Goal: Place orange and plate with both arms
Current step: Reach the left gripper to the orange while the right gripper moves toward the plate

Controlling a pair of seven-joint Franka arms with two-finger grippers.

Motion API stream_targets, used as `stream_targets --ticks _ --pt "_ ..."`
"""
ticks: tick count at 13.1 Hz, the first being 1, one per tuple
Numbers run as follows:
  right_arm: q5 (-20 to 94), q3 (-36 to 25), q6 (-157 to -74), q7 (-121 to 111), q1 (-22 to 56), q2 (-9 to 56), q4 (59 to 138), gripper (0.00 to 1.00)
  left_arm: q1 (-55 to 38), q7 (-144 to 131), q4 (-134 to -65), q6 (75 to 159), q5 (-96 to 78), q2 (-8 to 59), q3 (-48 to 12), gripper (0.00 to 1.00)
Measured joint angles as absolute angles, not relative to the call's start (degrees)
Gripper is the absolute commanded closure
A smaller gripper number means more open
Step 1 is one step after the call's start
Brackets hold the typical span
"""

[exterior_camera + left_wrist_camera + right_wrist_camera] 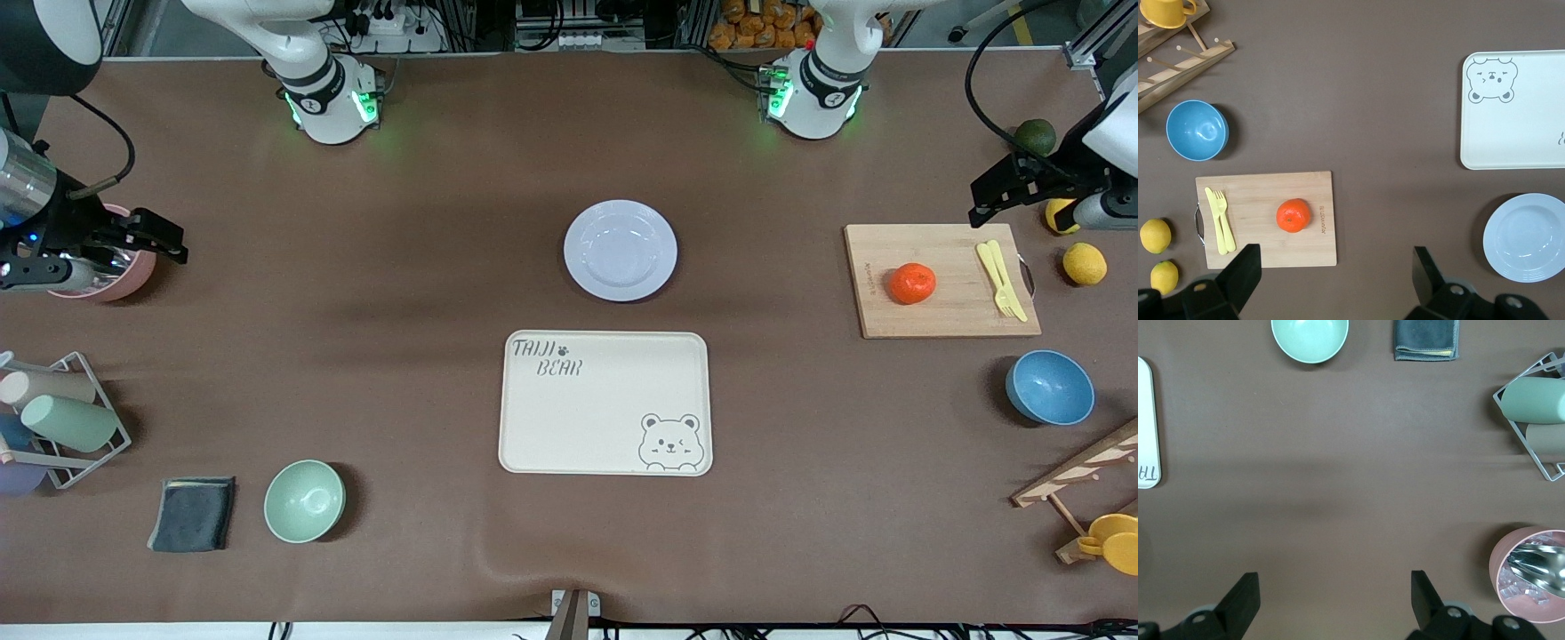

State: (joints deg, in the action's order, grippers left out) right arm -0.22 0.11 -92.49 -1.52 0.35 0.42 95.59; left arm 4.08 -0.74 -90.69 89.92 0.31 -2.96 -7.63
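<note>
Over at the right arm's end of the desk, the right gripper (164,242) hangs above a pink tub (107,267) by that edge, its fingers (1241,600) spread wide with nothing between them. In the right wrist view there is only bare brown desk (1338,487) below those fingers, with a mint-green bowl (1309,339) and a folded grey cloth (1426,339) well away.

Now to the middle: the round pale lavender-white plate (620,250) lies flat on the desk, touching nothing, just beside the cream rectangular bear-printed tray (605,403) on the side toward the bases. It sits roughly midway between the two arms, so neither has a clear edge in reach.

On to the left arm's end, and here is the relation that matters. The small glossy red-orange orange (911,283) rests on a pale wooden cutting board (942,307), well apart from the yellow plastic fork (1002,280) sharing that board. The left gripper (987,200) hovers over the desk near the board's corner toward the bases, fingers (1238,277) fully apart and empty. In the left wrist view the orange (1293,215) sits just ahead of the gap between the fingers, nearer one fingertip.

The left arm is plainly the closer one to the fruit. My read: nothing is picked up yet.
</note>
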Motion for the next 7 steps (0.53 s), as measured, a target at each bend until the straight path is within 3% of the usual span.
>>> stream_targets --ticks 7 --pt "-0.2 0.4 -92.3 -1.5 0.4 0.5 95.6 0.00 4.1 -0.1 -90.7 89.8 4.9 -2.5 -7.5 0.00"
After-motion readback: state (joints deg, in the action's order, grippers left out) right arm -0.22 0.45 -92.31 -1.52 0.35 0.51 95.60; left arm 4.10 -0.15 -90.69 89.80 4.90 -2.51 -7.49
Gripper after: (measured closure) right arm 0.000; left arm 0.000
